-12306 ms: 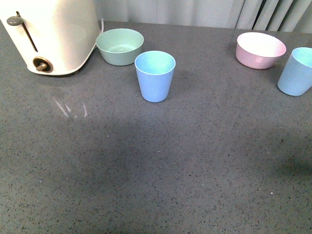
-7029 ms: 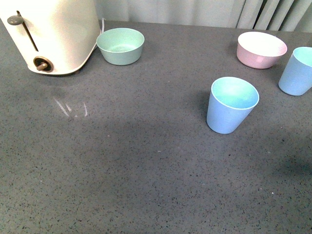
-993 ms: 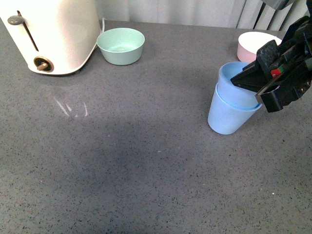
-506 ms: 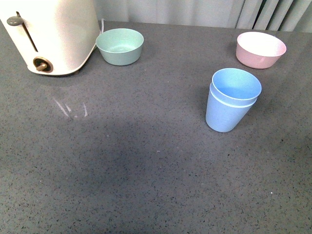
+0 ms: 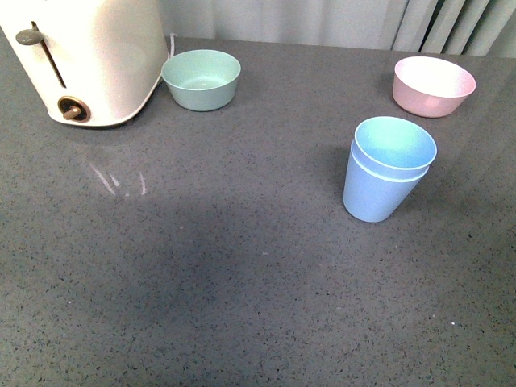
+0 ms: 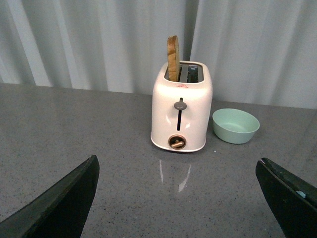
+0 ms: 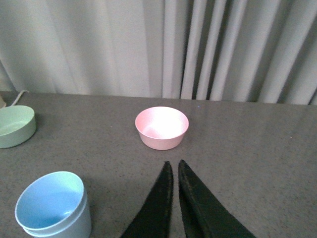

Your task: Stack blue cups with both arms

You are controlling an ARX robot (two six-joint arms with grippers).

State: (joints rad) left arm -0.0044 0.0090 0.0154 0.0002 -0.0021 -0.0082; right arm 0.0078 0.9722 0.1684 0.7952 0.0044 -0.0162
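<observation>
The two light blue cups (image 5: 385, 171) stand nested one inside the other, upright on the grey table right of centre; the right wrist view shows the same stack (image 7: 53, 208). No arm appears in the front view. My right gripper (image 7: 174, 163) is shut with nothing in it, raised above the table and apart from the stack, its tips toward the pink bowl. My left gripper (image 6: 177, 166) is open wide and empty, its two black fingers (image 6: 64, 203) at the picture's lower corners, facing the toaster.
A cream toaster (image 5: 85, 56) with a slice of bread (image 6: 173, 58) in one slot stands at the back left. A mint green bowl (image 5: 201, 79) sits beside it. A pink bowl (image 5: 434, 85) sits at the back right. Grey curtains hang behind the table.
Earlier the right gripper was at the stack's upper cup; it has let go and left the front view. The nested cups stand alone, hardly shifted.
</observation>
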